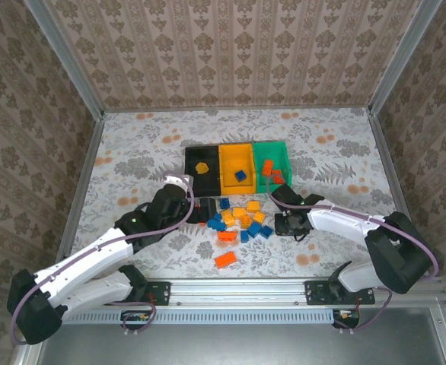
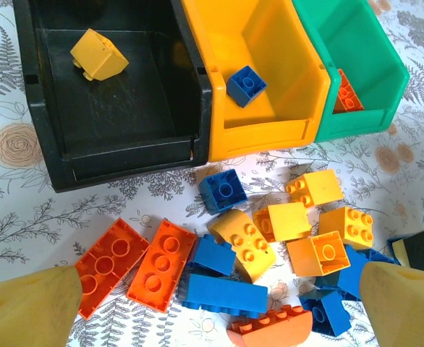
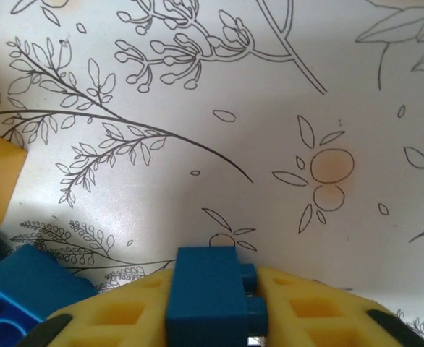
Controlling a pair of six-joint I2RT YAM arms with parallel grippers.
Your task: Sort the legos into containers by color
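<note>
Fingers (image 3: pixel 118 314) on your right arm are clamped on a blue brick (image 3: pixel 208 296) close over the surface (image 3: pixel 284 101), likely bound for the orange-yellow bin (image 2: pixel 288 50), where another blue one (image 2: pixel 245 85) already lies. Your left fingers (image 2: pixel 31 311) stand spread above the loose legos (image 2: pixel 284 238), free to pick next.

The tablecloth (image 1: pixel 132 152) is white with grey line-drawn leaves and pale orange blossoms; the walls (image 1: pixel 230 46) carry a brown-and-cream damask. The black bin (image 2: pixel 35 108), the orange-yellow bin (image 2: pixel 270 134) and the green bin (image 2: pixel 357 124) hold a yellow brick (image 2: pixel 98 55), a blue brick (image 2: pixel 245 85) and two red-orange bricks. The loose bricks (image 2: pixel 223 293) are red-orange, yellow and blue. The right gripper (image 3: pixel 215 293) has yellow fingers (image 3: pixel 125 314) around a deep blue brick (image 3: pixel 206 303).
</note>
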